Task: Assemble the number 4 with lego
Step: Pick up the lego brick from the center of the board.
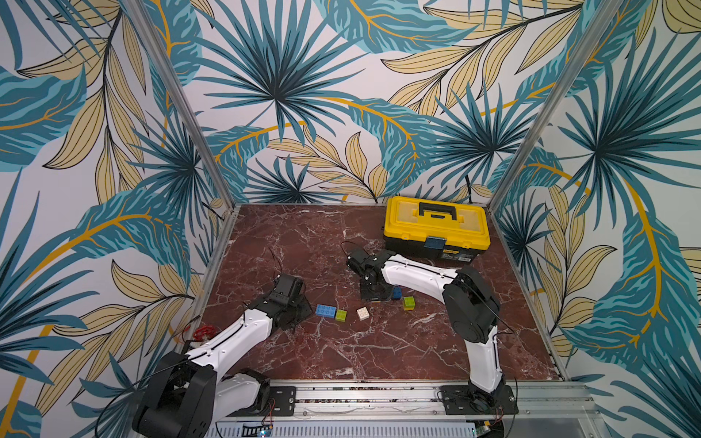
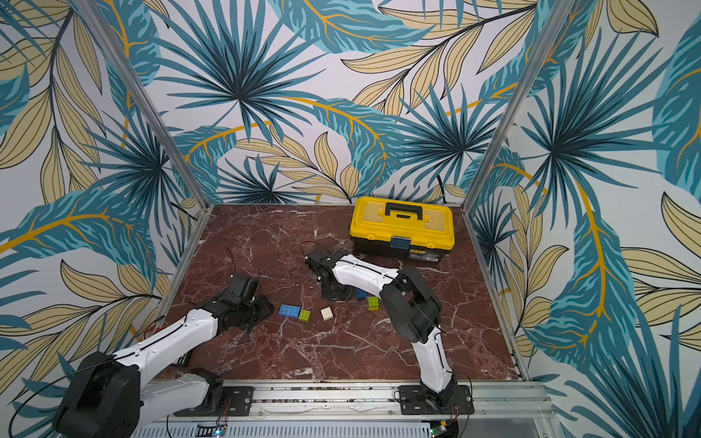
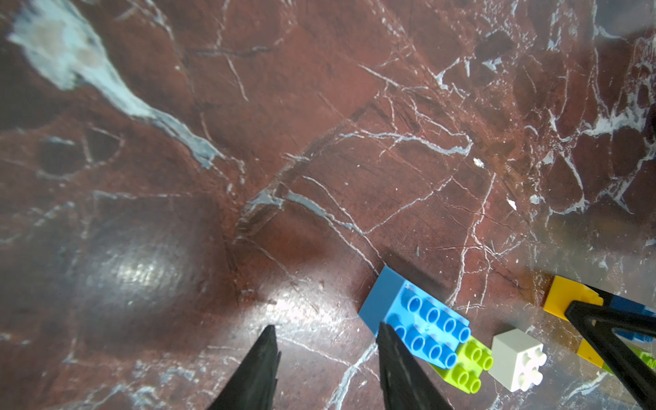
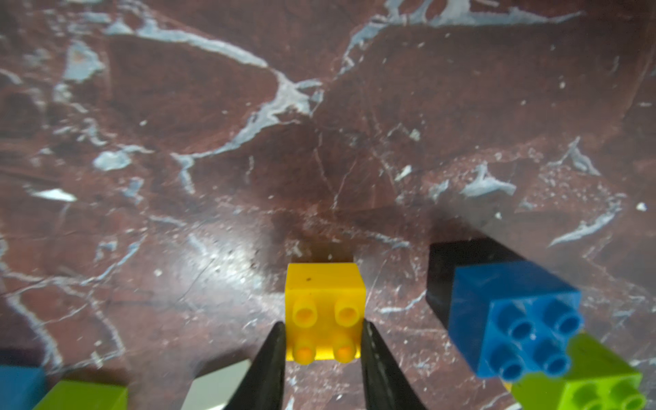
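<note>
Straddling the yellow brick (image 4: 324, 284) on the counter (image 4: 213, 142) with the right hand (image 4: 323, 324), narrow; cannot tell whether gripped. With the left hand (image 3: 327, 326) half-wide, empty. Likely light, rigid, slick: pinch flat opposite sides.

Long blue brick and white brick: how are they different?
The long blue brick has eight bumps; the white brick has four. The long blue brick lies against a green brick; the white brick stands alone. Both lie loose on the table.
</note>
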You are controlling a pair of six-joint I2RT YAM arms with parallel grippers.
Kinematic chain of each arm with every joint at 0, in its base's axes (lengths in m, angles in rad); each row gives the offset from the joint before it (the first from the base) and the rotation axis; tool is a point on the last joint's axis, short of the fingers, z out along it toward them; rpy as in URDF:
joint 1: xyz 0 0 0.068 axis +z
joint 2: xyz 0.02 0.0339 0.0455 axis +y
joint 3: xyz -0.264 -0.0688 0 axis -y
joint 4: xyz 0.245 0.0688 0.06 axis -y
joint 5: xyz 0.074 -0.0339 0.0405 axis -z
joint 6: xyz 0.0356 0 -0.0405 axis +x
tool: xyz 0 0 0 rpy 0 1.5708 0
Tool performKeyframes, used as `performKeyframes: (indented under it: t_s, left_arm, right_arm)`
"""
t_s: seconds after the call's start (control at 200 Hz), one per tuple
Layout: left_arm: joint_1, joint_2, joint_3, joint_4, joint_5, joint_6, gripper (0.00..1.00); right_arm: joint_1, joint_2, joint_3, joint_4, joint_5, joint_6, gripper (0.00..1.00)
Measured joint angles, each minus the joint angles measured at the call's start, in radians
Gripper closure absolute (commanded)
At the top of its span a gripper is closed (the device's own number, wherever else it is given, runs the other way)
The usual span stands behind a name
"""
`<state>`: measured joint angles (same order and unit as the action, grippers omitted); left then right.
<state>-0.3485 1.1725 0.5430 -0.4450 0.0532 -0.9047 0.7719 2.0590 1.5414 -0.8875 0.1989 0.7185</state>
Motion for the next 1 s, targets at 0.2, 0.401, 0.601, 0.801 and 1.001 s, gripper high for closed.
performKeyframes:
  t_s: [0.2,0.401,0.601,0.801,1.001]
  left_arm:
    - [0.0,0.0,0.0,0.0,0.0,0.0,0.52]
    - [0.0,0.0,0.0,0.0,0.0,0.0,0.52]
    - [0.0,0.0,0.0,0.0,0.0,0.0,0.52]
    - [0.0,0.0,0.0,-0.001,0.0,0.0,0.52]
    - [0.0,0.0,0.0,-0.001,-0.001,0.0,0.52]
  right_arm:
    - [-0.008,0.007,0.0,0.001,0.002,-0.029,0.5]
    - [-0.011,0.008,0.0,0.002,-0.002,-0.047,0.5]
    - [-0.016,0.008,0.0,0.016,-0.005,-0.058,0.52]
    - [-0.026,0.009,-0.001,0.034,-0.015,-0.066,0.56]
    - [-0.03,0.01,-0.013,0.051,-0.024,-0.07,0.58]
